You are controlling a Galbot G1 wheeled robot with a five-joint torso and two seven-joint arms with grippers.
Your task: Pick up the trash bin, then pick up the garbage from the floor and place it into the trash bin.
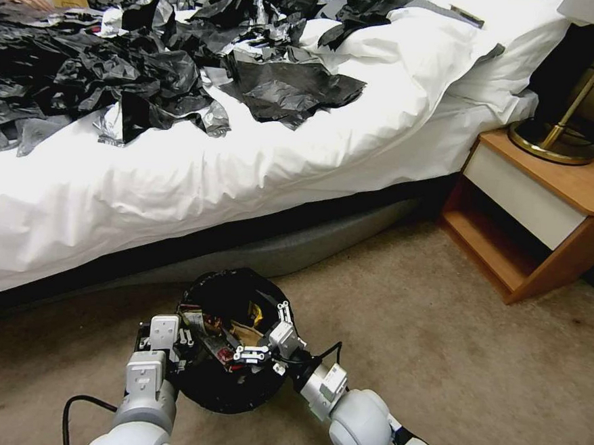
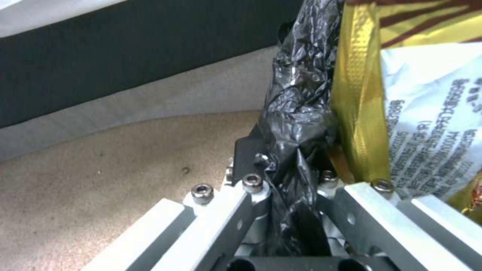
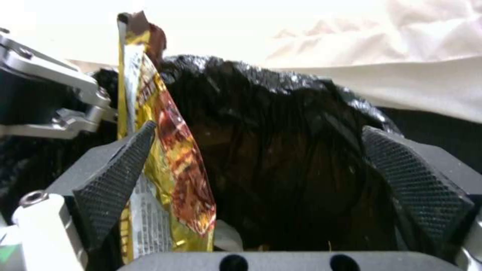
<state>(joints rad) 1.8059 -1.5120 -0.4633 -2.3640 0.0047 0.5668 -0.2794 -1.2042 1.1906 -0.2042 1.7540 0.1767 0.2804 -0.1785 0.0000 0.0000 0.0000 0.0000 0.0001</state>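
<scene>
Bin (image 1: 234,340) on carpet (image 1: 437,354) beside the bed (image 1: 177,187), clamped at its bag-lined rim by the left end effector (image 2: 289,177). Right end effector (image 3: 266,188) spread wide over the bin mouth, a yellow wrapper (image 3: 171,169) against one pad. Nightstand (image 1: 548,213) off right, black sheets (image 1: 117,81) on the bed beyond.

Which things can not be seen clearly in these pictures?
- Bin bottom, head view: hidden by the garbage and right end effector.
- Wrapper text, left wrist view: blurred, cut off by the edge.
- Left end effector fingertips, head view: hidden behind the bin's liner.
</scene>
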